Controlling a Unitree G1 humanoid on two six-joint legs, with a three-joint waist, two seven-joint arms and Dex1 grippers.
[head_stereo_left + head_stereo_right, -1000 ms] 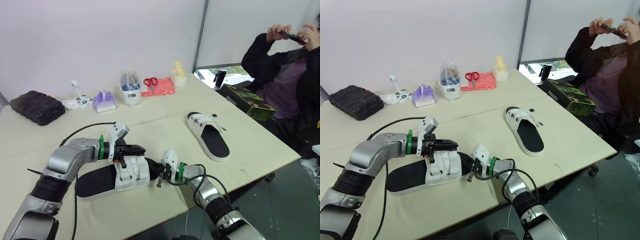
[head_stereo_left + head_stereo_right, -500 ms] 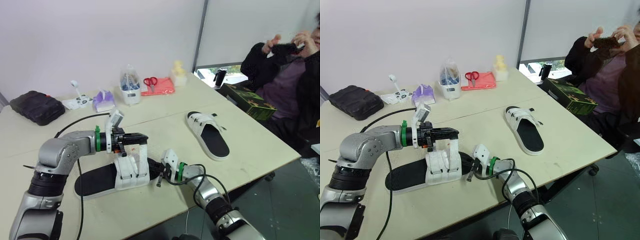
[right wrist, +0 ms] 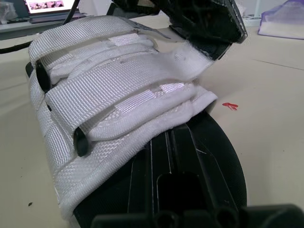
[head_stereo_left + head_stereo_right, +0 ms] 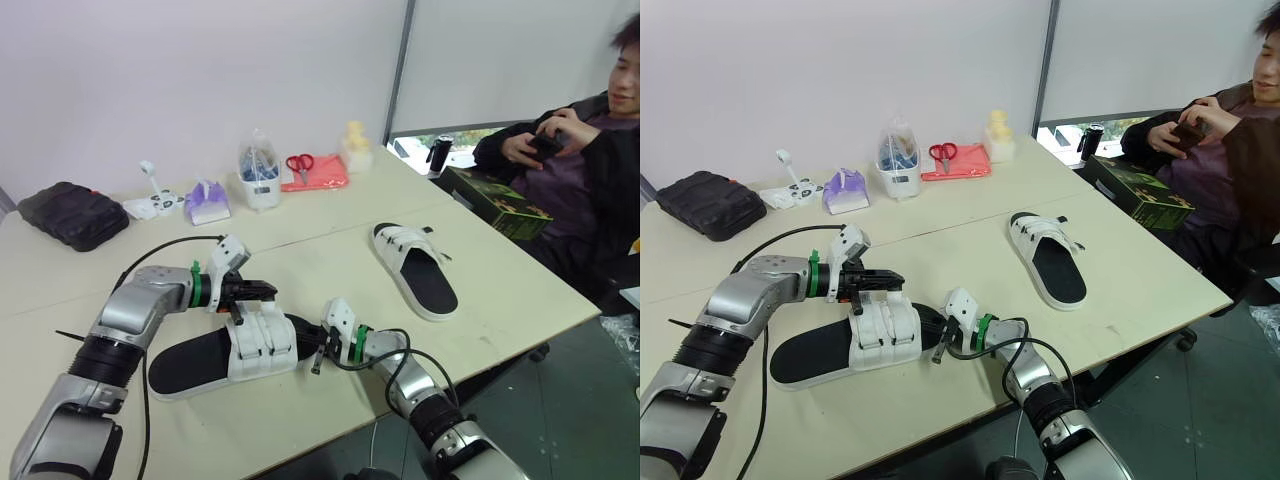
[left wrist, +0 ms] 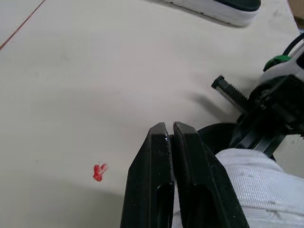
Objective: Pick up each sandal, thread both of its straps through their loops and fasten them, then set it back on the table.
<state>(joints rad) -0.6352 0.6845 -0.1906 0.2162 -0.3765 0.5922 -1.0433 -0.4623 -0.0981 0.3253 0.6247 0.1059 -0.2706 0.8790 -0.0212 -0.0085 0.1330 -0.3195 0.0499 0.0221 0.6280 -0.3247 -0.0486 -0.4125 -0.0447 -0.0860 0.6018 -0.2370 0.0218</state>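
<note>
The near sandal (image 4: 225,350) lies close along the worktop's (image 4: 330,250) front edge, with its long axis parallel to that edge and its strapped toe toward the right edge. The left gripper (image 4: 265,291) is clenched at the straps' far side. The right gripper (image 4: 318,352) is at the toe; I cannot tell its grip. The second sandal (image 4: 418,272) lies near the right edge, toe toward the back. The worktop between the sandals is bare.

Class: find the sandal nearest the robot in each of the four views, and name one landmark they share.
Left eye view: near sandal, at the table's front edge, left of centre.
Right eye view: same place.
Left wrist view: its white strap, beside the left hand.
Right wrist view: straps and sole, just beyond the right hand.
Shared landmark: the left hand.
</note>
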